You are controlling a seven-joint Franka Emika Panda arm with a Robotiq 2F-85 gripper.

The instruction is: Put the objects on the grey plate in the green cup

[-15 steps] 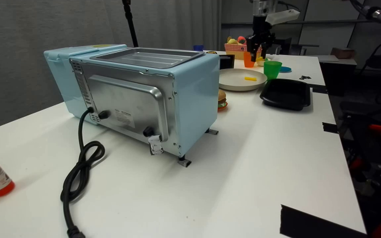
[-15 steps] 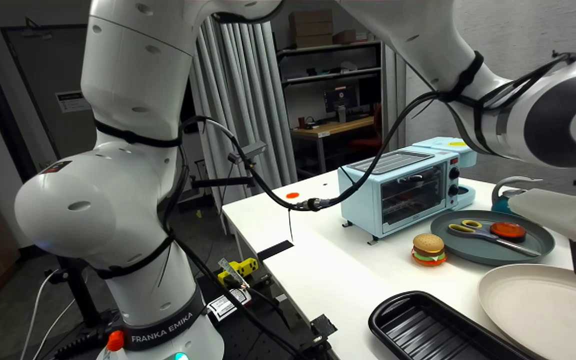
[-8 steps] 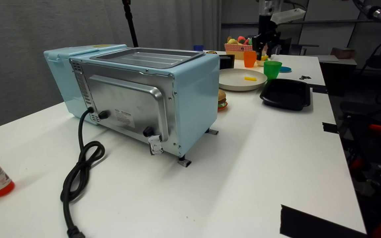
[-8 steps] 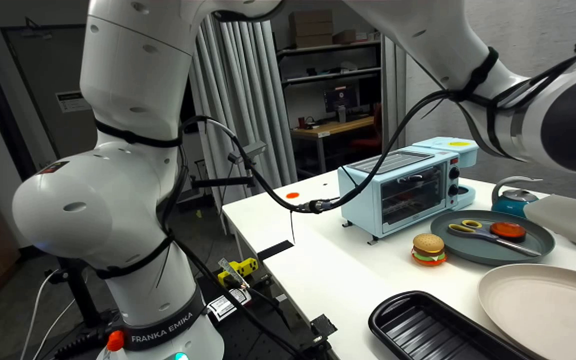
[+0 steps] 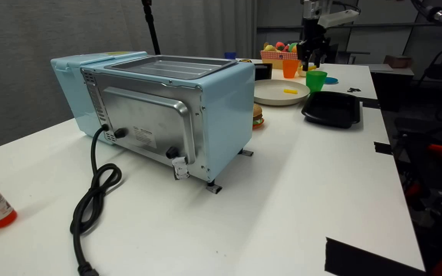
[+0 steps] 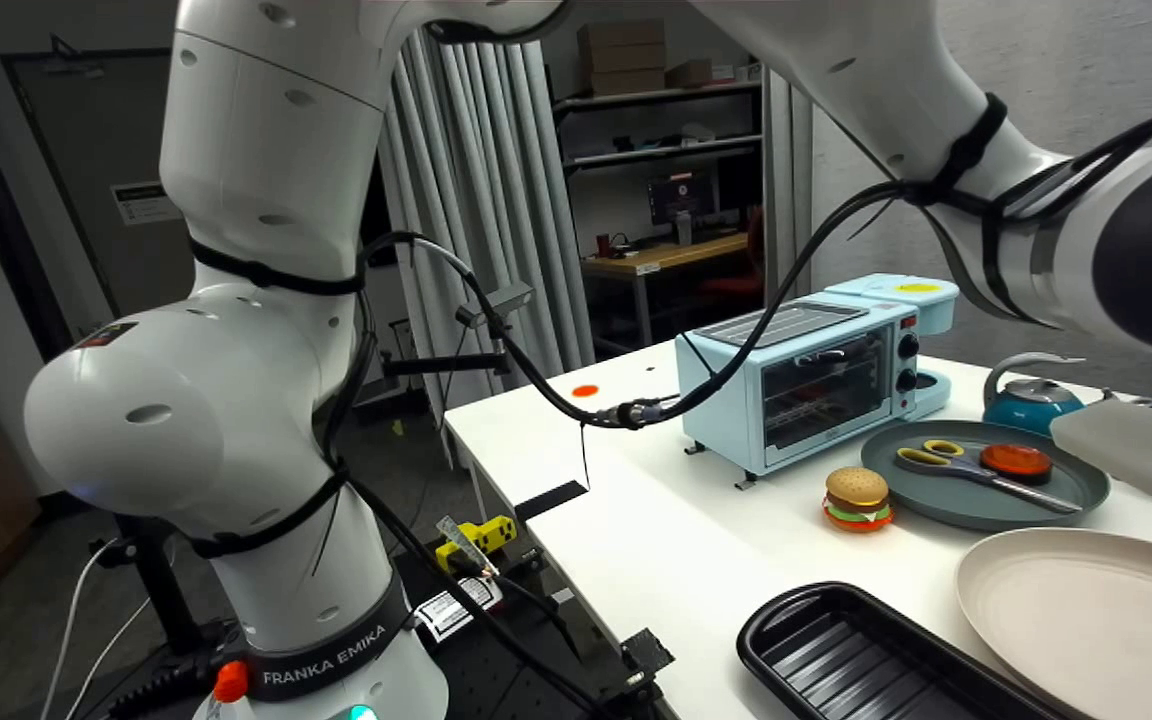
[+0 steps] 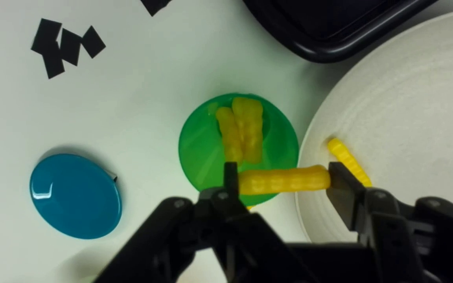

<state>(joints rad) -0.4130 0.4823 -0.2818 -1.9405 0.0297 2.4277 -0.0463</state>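
The green cup [image 7: 199,157] stands beside the grey plate [image 7: 407,118] and holds yellow ridged sticks [image 7: 253,129]. It also shows in an exterior view [image 5: 315,81]. My gripper [image 7: 281,179] is shut on a yellow stick [image 7: 289,181], held lengthwise between the fingertips. The held stick is above the cup's rim and partly over the gap to the plate. Another yellow stick [image 7: 346,159] lies on the plate near its rim. In an exterior view my gripper [image 5: 311,67] is behind and slightly above the cup. The plate also shows in an exterior view [image 6: 1076,610], where the cup is out of view.
A black shallow dish [image 5: 331,109] sits close to cup and plate. An orange cup [image 5: 290,69], a basket of toy food [image 5: 272,60] and a blue disc [image 7: 75,196] are nearby. A blue toaster oven [image 6: 816,370], toy burger [image 6: 857,498] and dark plate with scissors [image 6: 936,510] stand further along.
My gripper has moved right in an exterior view, from in front of the orange cup to near the green cup, carrying the yellow stick. The stick on the plate has not moved.
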